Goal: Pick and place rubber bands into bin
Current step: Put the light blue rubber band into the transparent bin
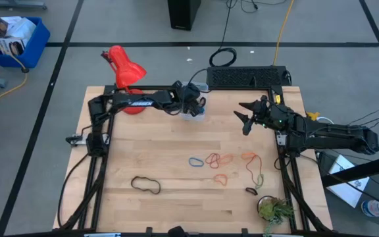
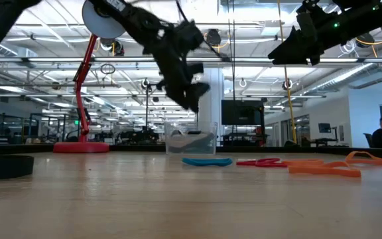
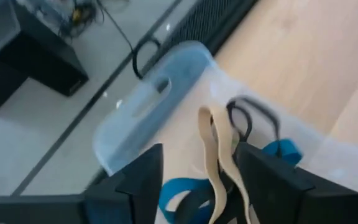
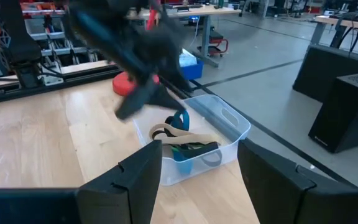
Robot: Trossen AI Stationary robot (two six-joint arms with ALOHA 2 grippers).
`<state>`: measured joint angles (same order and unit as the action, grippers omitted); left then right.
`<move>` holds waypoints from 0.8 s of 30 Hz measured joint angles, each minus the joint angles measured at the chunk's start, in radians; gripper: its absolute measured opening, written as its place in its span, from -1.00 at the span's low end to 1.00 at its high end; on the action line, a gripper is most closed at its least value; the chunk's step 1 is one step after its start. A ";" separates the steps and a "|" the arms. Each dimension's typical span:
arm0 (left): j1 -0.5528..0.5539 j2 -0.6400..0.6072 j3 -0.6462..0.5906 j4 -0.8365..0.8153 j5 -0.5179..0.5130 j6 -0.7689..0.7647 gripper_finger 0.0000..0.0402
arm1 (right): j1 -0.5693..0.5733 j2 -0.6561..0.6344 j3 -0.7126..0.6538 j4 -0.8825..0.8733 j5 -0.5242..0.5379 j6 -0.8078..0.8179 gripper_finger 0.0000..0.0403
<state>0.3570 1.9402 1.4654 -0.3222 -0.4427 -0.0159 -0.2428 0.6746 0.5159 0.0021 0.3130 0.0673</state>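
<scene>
Behind the wooden table (image 1: 176, 197) stretches a big workshop, while the left gripper (image 1: 195, 100) hangs open, holding nothing, over the clear bin (image 4: 229, 134), more rubber bands (image 1: 222, 160) lying loose nearby, right gripper (image 1: 247, 115) open too.

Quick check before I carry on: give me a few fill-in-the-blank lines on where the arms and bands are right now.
1. The left pincer hangs directly above the small clear plastic ____.
2. A thin tan rubber band lies below the left pincer's ____.
3. The right pincer hovers with nothing in it, its jaws ____.
4. Alone on the wooden table, left of the coloured loops, lies a rubber band coloured ____.

Missing words: bin; fingers; open; black
</scene>
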 joint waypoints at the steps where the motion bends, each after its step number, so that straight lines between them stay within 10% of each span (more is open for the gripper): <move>1: -0.005 -0.025 0.000 0.002 0.000 0.009 0.12 | 0.000 0.000 0.000 0.002 0.000 0.000 0.03; 14: -0.104 -0.456 0.000 -0.185 0.428 -0.064 0.22 | 0.000 0.000 0.000 0.022 -0.001 -0.001 0.03; 24: -0.223 -0.627 0.000 -0.382 0.533 -0.171 0.23 | 0.000 0.000 0.000 0.025 -0.001 -0.004 0.03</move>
<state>0.1344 1.3128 1.4658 -0.7045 0.0902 -0.1864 -0.2428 0.6746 0.5159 0.0273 0.3122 0.0631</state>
